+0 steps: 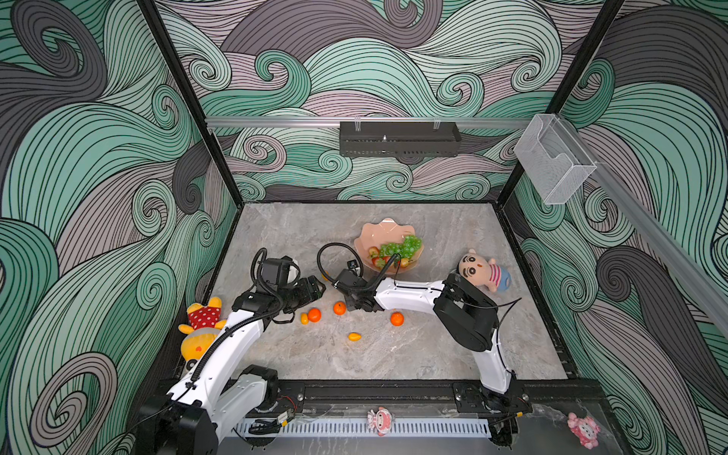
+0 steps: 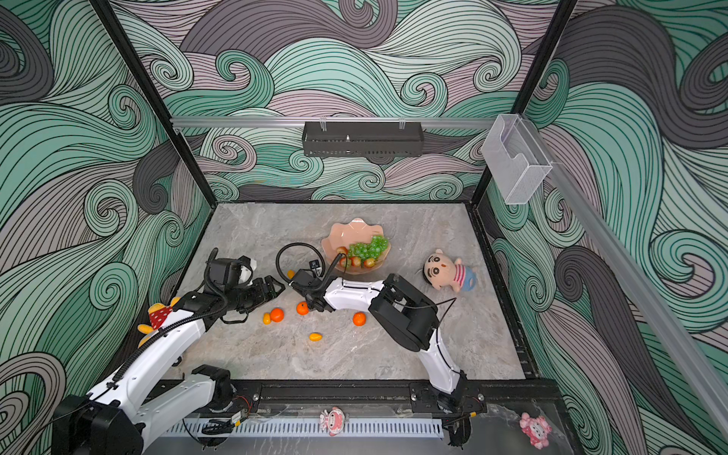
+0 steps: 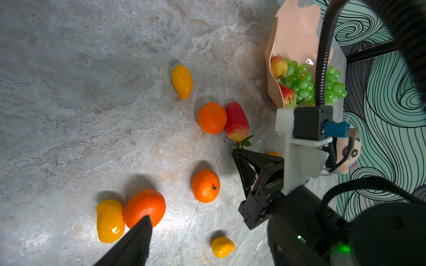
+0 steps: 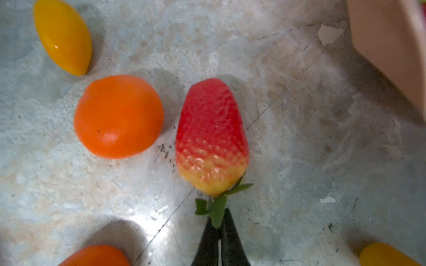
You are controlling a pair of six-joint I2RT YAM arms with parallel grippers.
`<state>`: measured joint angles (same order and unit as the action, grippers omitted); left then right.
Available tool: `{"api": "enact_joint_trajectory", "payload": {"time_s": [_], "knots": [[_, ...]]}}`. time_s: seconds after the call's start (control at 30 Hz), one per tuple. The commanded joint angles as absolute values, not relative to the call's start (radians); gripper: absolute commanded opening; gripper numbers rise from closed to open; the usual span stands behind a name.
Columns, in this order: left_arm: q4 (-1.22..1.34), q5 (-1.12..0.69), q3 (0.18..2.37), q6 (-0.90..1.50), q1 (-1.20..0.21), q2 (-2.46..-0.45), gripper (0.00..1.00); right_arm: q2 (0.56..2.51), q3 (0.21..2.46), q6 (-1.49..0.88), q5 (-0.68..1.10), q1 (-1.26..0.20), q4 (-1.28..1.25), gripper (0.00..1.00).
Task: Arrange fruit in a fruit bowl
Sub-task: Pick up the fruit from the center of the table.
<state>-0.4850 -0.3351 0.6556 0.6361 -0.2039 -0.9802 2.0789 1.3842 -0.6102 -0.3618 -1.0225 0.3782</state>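
**Right claw gripping a strawberry by its leaves.** The right arm (image 1: 409, 296) rises from its base at the near edge of the desk (image 1: 433, 354) and folds sharply at the elbow. Its white forearm lies low and nearly level across the desk toward the left arm (image 1: 232, 346), with the wrist just in front of the fruit bowl (image 1: 378, 232).

The right claw (image 4: 220, 226) — fingertips pressed together — pinches the green leaves of a strawberry (image 4: 212, 135). The left wrist view shows the same claw (image 3: 237, 153) with its tip at those leaves. In both top views the wrist hides the fingertips and the fruit.

The strawberry lies on its side on the desk, outside the bowl and near its rim. Its long axis runs in line with the claw: leaf end toward the fingertips, red tip pointing away. A tangerine (image 4: 118, 116) sits just beside it, and a yellow oval (image 4: 62, 36) lies farther off.

The left arm reaches from the near-left corner toward the middle of the desk. The left claw (image 1: 321, 287) slants downward with jaws apart — holding nothing — close to the right wrist.

In the bowl lie a green grape bunch (image 1: 402, 246) and more strawberries (image 1: 373, 252). Other tangerines (image 1: 397, 318) and small yellow fruits (image 1: 354, 336) lie loose on the desk nearer the arms' bases.
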Motion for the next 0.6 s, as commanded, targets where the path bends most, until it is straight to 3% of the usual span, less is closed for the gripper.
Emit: {"api": "enact_joint_trajectory", "payload": {"time_s": [0.0, 0.57], "knots": [[-0.480, -0.367, 0.686, 0.617, -0.197, -0.983, 0.81, 2.019, 1.366, -0.617, -0.367, -1.021, 0.380, 0.02], [-0.494, -0.417, 0.606, 0.633, -0.215, -0.861, 0.81, 1.761, 1.125, -0.594, -0.295, -1.063, 0.281, 0.00]]}}
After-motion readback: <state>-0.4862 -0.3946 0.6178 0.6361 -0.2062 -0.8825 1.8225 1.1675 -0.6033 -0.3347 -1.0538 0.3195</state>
